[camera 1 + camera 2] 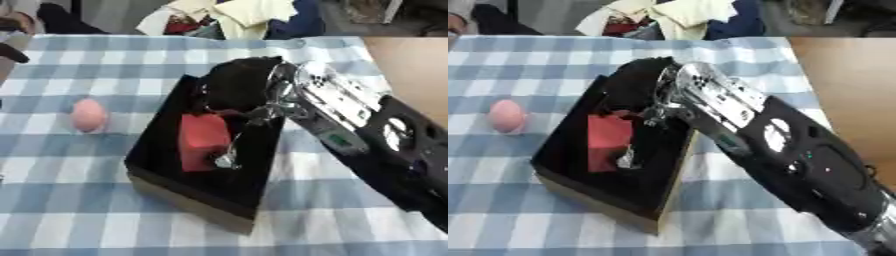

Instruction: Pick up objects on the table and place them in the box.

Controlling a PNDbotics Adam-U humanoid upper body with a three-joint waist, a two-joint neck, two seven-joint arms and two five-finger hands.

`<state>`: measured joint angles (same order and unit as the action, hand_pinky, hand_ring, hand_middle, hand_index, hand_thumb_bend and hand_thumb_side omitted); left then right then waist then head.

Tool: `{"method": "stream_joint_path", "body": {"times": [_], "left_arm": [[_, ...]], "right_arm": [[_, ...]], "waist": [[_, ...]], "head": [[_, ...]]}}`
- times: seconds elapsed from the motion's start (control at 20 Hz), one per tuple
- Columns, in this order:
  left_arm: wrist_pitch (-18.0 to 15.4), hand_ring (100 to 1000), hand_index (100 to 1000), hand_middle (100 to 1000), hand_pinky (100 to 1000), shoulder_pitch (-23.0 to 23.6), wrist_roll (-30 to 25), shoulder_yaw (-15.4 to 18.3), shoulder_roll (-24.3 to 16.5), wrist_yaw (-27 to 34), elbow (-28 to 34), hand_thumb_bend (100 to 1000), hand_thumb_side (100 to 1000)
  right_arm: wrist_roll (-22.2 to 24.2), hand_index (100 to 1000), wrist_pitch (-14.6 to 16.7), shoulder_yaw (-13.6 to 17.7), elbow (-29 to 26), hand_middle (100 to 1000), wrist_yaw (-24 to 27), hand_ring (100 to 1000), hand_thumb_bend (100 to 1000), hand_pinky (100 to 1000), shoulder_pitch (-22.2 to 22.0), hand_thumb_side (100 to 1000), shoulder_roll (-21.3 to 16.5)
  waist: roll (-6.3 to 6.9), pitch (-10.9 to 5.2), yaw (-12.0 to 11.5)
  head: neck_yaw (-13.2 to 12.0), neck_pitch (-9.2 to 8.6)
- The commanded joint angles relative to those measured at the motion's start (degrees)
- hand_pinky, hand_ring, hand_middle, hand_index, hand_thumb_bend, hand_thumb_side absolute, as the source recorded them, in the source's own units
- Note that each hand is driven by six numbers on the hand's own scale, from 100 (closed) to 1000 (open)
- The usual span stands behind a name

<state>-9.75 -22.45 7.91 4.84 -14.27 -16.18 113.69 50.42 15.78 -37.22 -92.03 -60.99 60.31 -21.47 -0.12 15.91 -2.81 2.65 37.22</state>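
Blue-and-white checked cloth covers the tabletop (70, 220). A red block (203, 141) is seen inside the black box (166, 186), with the right robot hand (241, 92) at it, apparently after placing, though whether it has let go cannot be told. A pink egg-shaped object (88, 115) lies apart, left of the box, not yet collected.

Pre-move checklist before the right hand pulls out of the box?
1. Red block inside the black box: ok.
2. Right hand released from block: cannot tell, fingers hidden against the dark box.
3. Box sitting flat on the checked tablecloth: ok.
4. Pink egg-shaped object still outside, left of box: not ok, remains to pick.
5. Left hand: cannot tell.
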Motion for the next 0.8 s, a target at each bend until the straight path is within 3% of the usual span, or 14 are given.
{"method": "stream_joint_path", "body": {"times": [0.05,0.2,0.35,0.6,0.65,0.7,0.8], "left_arm": [[0.0,675,800,731,463,-0.9,-0.1,0.2,-0.5,0.2,0.9,100,755],[0.0,674,799,730,460,-0.8,-0.1,0.2,-0.4,0.2,0.9,100,751],[0.0,673,798,729,458,-0.8,-0.1,0.3,-0.4,0.3,0.9,100,750],[0.0,672,798,728,458,-0.8,-0.1,0.3,-0.4,0.3,0.9,100,751],[0.0,672,798,727,458,-0.8,0.0,0.3,-0.5,0.3,0.9,100,753],[0.0,672,798,727,458,-0.8,0.0,0.4,-0.5,0.3,0.9,100,753],[0.1,673,798,727,461,-0.8,0.1,0.4,-0.5,0.2,0.9,100,757]], "right_arm": [[1.5,852,2.8,0.1,1.2,859,-1.6,969,416,927,1.3,893,0.4],[1.5,868,3.9,0.2,2.7,871,-3.2,979,565,932,1.2,975,0.9],[1.5,873,4.6,0.7,3.2,873,-4.6,980,644,934,1.3,1000,1.3],[1.5,871,4.0,2.4,1.3,867,-4.8,974,576,931,1.5,1000,1.2],[1.5,867,3.5,2.9,0.6,861,-4.4,968,501,928,1.6,1000,1.1],[1.4,867,2.8,3.6,-0.4,860,-3.9,967,495,928,1.6,1000,1.0],[0.5,868,0.7,5.5,-2.7,854,-2.4,961,351,928,1.4,971,0.3]], "waist": [[0.16,-0.97,-0.1],[0.16,-0.96,-0.2],[0.12,-0.97,-0.2],[0.1,-1.02,-0.1],[0.11,-1.04,-0.1],[0.13,-1.06,0.0],[0.2,-1.09,0.1]], "head": [[0.2,-0.3],[0.3,-0.35],[0.3,-0.4],[0.2,-0.54],[0.1,-0.57],[0.1,-0.61],[-0.1,-0.57]]}}
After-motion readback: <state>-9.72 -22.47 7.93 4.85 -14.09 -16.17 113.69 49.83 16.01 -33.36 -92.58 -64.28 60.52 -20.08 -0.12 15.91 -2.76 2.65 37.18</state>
